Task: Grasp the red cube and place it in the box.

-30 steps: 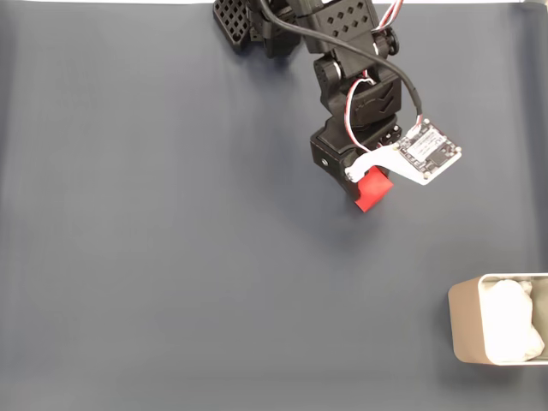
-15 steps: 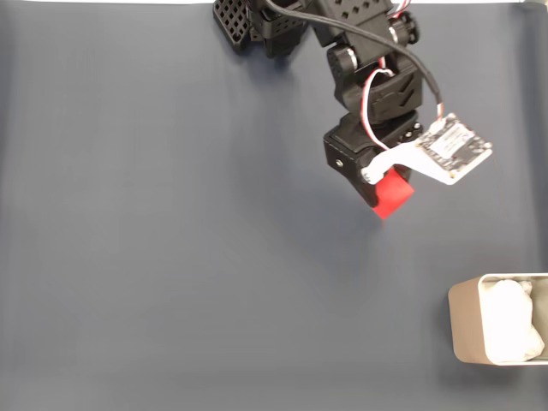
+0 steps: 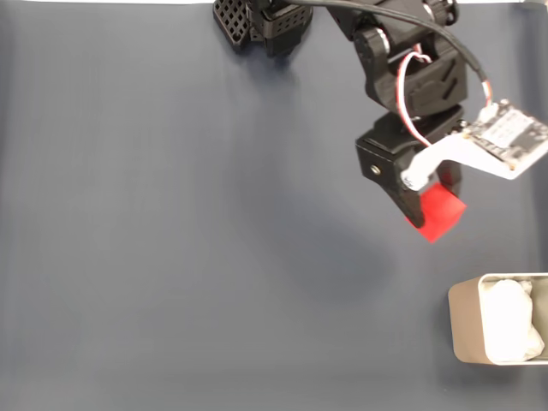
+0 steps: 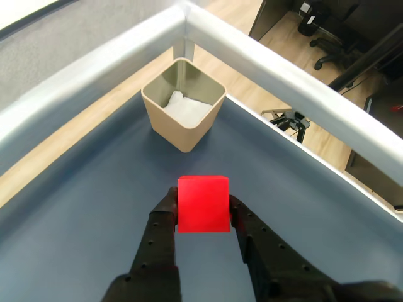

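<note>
The gripper (image 4: 203, 202) is closed on the red cube (image 4: 203, 204), with one black finger (image 4: 165, 217) pressed to each side face of it. In the wrist view the cube sits squarely between the fingertips, its front face plain and evenly lit, held up off the dark blue-grey table (image 4: 88, 214) surface. In the fixed view the red cube (image 3: 440, 211) shows just below the black gripper (image 3: 425, 216) body, partly covered by a white bracket that carries a small circuit board (image 3: 507, 137). The arm (image 3: 411, 77) reaches down from the table's far edge, toward the right side of that view.

The box (image 3: 468, 319) stands at the near right corner of the table in the fixed view, cut off by the right edge of the picture, with crumpled white lining (image 3: 509, 321) inside. The cube is above and to the left of it there, apart from it and not over its opening. In the wrist view the box (image 4: 182, 104) stands ahead of the cube, close to where the table's two pale raised edges (image 4: 101, 69) meet, its white lining (image 4: 186, 108) visible through the open top.

Beyond the table edge in the wrist view lie a wooden floor (image 4: 302, 82) and the bases of office chairs (image 4: 327, 25).
</note>
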You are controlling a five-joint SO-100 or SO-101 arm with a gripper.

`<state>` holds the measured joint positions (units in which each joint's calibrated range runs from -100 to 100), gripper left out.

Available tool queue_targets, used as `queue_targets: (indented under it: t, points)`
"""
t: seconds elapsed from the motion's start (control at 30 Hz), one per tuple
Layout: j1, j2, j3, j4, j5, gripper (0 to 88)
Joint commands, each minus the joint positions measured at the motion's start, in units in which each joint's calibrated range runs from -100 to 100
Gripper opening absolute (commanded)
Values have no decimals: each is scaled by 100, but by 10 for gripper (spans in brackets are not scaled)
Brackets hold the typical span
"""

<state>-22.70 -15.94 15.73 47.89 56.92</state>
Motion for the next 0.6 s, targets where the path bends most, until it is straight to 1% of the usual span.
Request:
queue_targets:
  t: [0.0,0.23,0.57]
  points:
    - [-102,190,-889,55,5,65]
    - [-194,883,-2020,88,20,66]
    - [-230,1880,-3307,145,-107,67]
